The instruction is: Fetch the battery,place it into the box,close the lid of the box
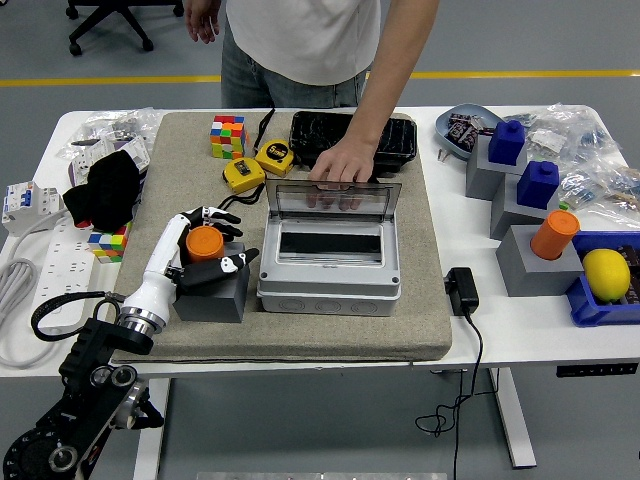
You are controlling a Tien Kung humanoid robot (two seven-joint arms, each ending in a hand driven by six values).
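Note:
An orange battery (204, 243) stands on a grey block (212, 292) at the mat's left. My left hand (212, 240) wraps it, fingers (206, 215) curled over its far side and the thumb on its near side. Just to the right stands the grey box (330, 288), its clear lid (382, 200) raised at the back and its inside showing a dark slot. A person's hand (342, 163) rests on the lid's top edge. The right arm does not show.
Behind the box lie a black case (392, 135), two yellow tape measures (243, 175) and a colour cube (227, 136). A black cloth (103, 190) is at left. A power adapter (461, 290), grey blocks with blue and orange batteries (553, 234) and a lemon (606, 273) fill the right.

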